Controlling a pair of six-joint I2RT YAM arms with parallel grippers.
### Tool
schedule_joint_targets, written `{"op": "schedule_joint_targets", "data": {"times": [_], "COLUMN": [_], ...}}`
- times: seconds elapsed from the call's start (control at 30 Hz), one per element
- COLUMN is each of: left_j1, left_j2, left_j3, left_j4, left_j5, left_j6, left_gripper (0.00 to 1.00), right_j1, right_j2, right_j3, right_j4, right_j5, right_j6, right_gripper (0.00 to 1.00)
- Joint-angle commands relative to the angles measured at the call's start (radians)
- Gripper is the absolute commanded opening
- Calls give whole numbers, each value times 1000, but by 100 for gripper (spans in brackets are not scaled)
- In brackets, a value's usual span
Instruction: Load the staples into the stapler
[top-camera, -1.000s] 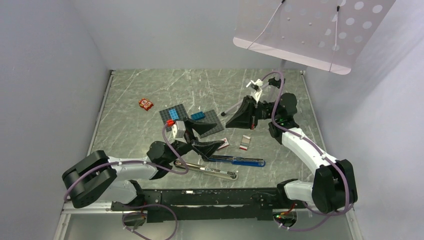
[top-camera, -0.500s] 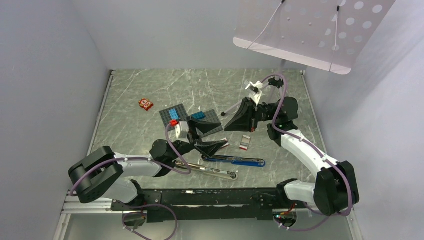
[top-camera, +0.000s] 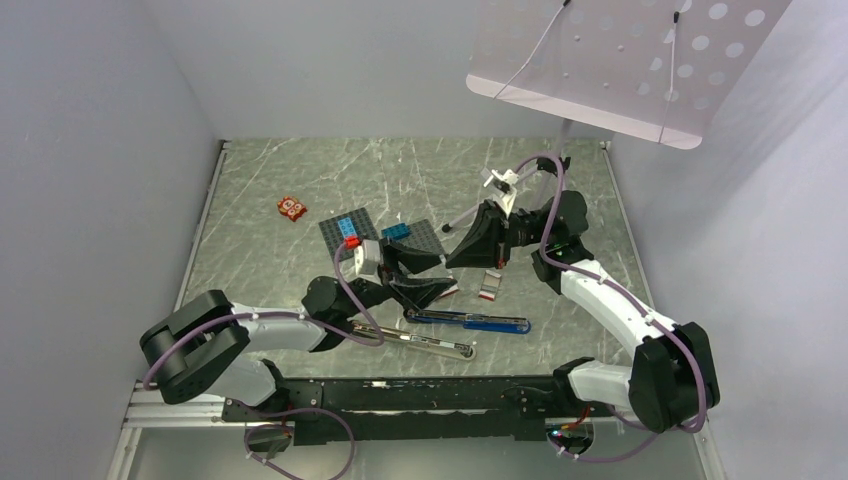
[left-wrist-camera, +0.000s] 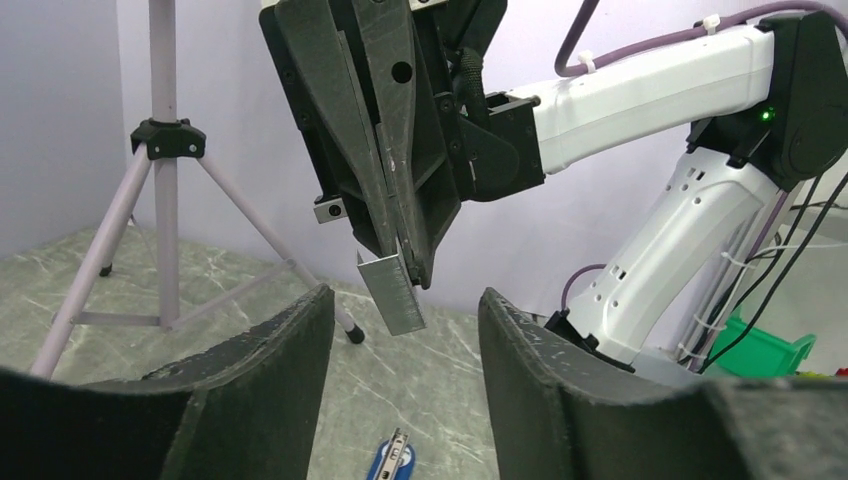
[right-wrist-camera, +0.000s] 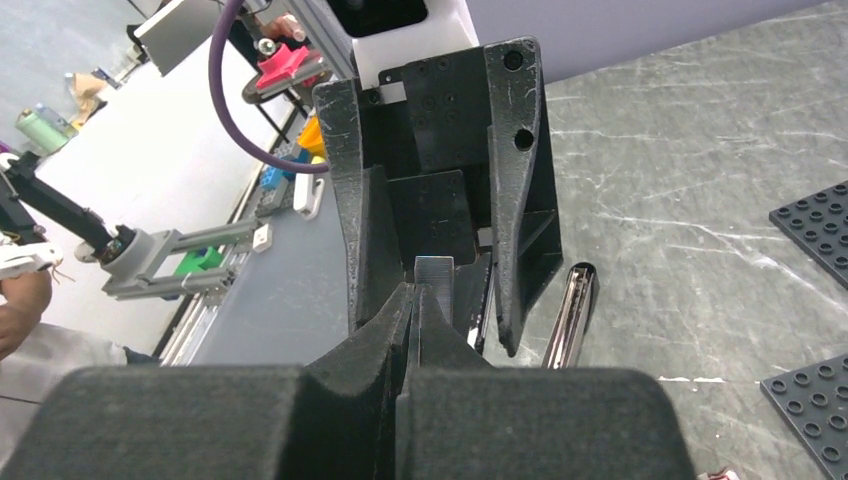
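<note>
1. Orange-red tile (top-camera: 292, 208): lies on the table well to the left of the left gripper (top-camera: 447, 273), apart from all else.
2. Dark grey baseplates (top-camera: 366, 224) with blue bricks: on the table just behind the left gripper.
3. Left gripper: jaws stand apart and grip nothing. In its wrist view the two fingers (left-wrist-camera: 270, 370) flank a gap.
4. White box with red print (top-camera: 449, 289): on the table beneath the left gripper's near finger, partly hidden.
5. Strip of staples (left-wrist-camera: 392, 292): held in the air and tilted. Its free end hangs in the gap between the left gripper's fingers and touches neither.
6. Right gripper (left-wrist-camera: 408, 268): clamped on the upper end of the strip. Its own wrist view shows the fingers pressed together with the strip's end protruding.
7. Stapler (top-camera: 470, 322): lies opened out on the table on the near side of both grippers. The blue part is below the right gripper and the metal arm (top-camera: 420, 343) below the left.
8. Grey tray with a red end (top-camera: 490, 286): on the table just beneath the right gripper.
9. Tripod (left-wrist-camera: 163, 138): stands behind the right gripper.
</note>
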Motion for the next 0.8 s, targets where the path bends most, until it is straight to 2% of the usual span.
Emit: {"op": "schedule_joint_targets", "data": {"times": [0.0, 0.17, 0.23, 0.3, 0.37, 0.63, 0.77], "left_j1": [-4, -4, -6, -7, -6, -6, -6], "left_j2": [12, 15, 13, 9, 1, -16, -35], "left_j3": [15, -5, -12, -27, -40, -49, -54], "left_j4": [153, 160, 158, 159, 159, 159, 159], "left_j5": [-15, -71, -88, -109, -127, -140, -153], "left_j6": [-105, -196, -211, -213, -205, -166, -133], "left_gripper": [57, 57, 55, 54, 52, 52, 52], "right_j1": [7, 11, 16, 25, 35, 38, 38], "right_j2": [-23, -26, -25, -21, -20, -22, -27], "right_j3": [37, 95, 137, 197, 241, 167, 158], "right_j4": [-61, -255, -421, -663, -783, -584, -591], "right_j5": [-3, 14, 33, 57, 75, 56, 53], "right_j6": [-112, -281, -416, -617, -723, -551, -554], "right_gripper": [0, 0, 0, 0, 0, 0, 0]}}
